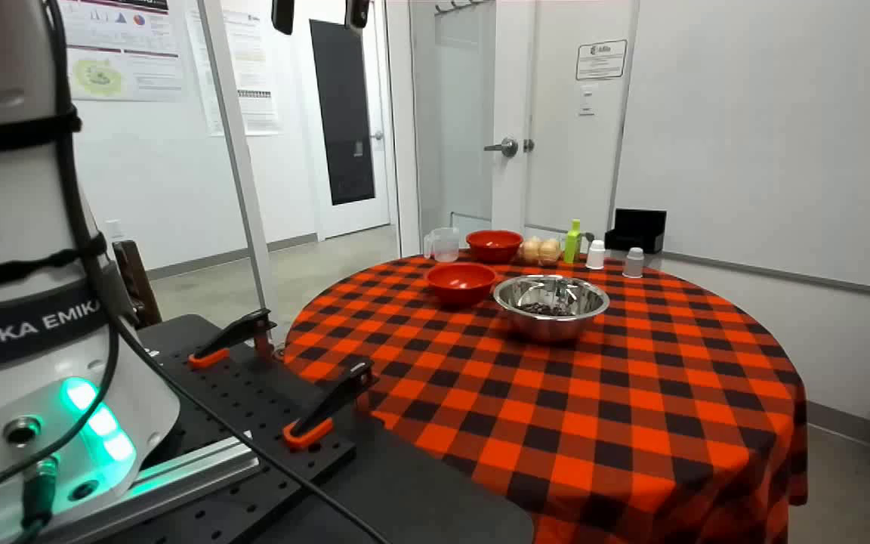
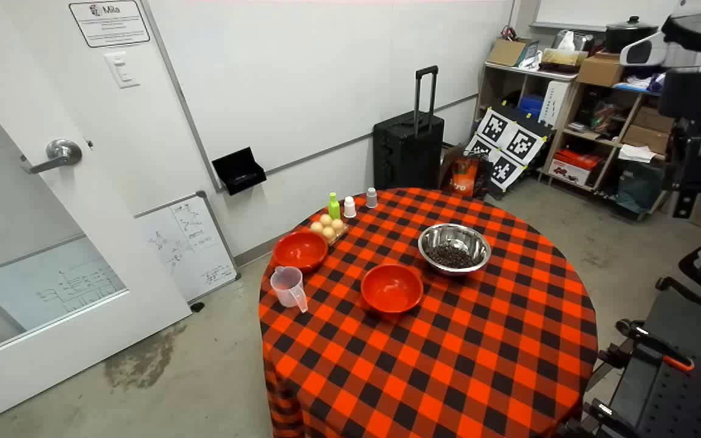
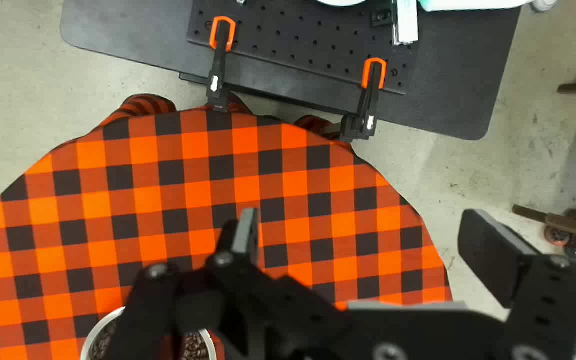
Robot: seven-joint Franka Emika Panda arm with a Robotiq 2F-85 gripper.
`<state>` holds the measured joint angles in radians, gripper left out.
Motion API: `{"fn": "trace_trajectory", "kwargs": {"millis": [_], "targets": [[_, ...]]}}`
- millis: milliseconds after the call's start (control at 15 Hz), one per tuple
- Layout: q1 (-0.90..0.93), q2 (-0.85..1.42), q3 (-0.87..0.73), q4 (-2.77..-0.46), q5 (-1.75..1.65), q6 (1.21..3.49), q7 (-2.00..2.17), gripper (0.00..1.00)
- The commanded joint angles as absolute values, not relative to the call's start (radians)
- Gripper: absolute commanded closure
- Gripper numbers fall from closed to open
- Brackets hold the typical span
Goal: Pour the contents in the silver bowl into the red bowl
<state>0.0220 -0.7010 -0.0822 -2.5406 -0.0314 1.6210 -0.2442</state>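
Left, my base [image 1: 35,332] reads "RANKA EMIKA"; a far sign [image 2: 110,24], "Mila"; my gripper [image 3: 363,227] hangs high, pointing down, spread wide

In an exterior view, we see beans [image 2: 451,257] in the right bowl [image 2: 478,248] on the table [image 2: 478,347]. The middle bowl [image 2: 392,289] is just beside it, closer to us, and the left bowl [image 2: 300,250] is between a jug [image 2: 288,285] and some eggs [image 2: 327,227]

The robot arm [image 1: 4,200] is white, with two black straps [image 1: 20,268] above its dark band [image 1: 23,331] lettered "RANKA EMIKA", a black cable [image 1: 69,181] crossing this band, pale green lights [image 1: 100,419] below it, and a black gripper [image 3: 368,232] that has grey pads [image 3: 242,234] and round screws [image 3: 223,258].
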Motion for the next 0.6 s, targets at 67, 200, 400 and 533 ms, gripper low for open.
{"fn": "trace_trajectory", "kwargs": {"millis": [67, 200, 400, 533], "targets": [[0.023, -0.701, -0.083, -2.539, -0.032, 1.620, -0.243, 0.00], [0.023, -0.701, -0.083, -2.539, -0.032, 1.620, -0.243, 0.00], [0.023, -0.701, -0.083, -2.539, -0.032, 1.620, -0.243, 0.00], [0.026, -0.687, -0.091, -2.527, -0.047, 1.623, -0.272, 0.00]]}}
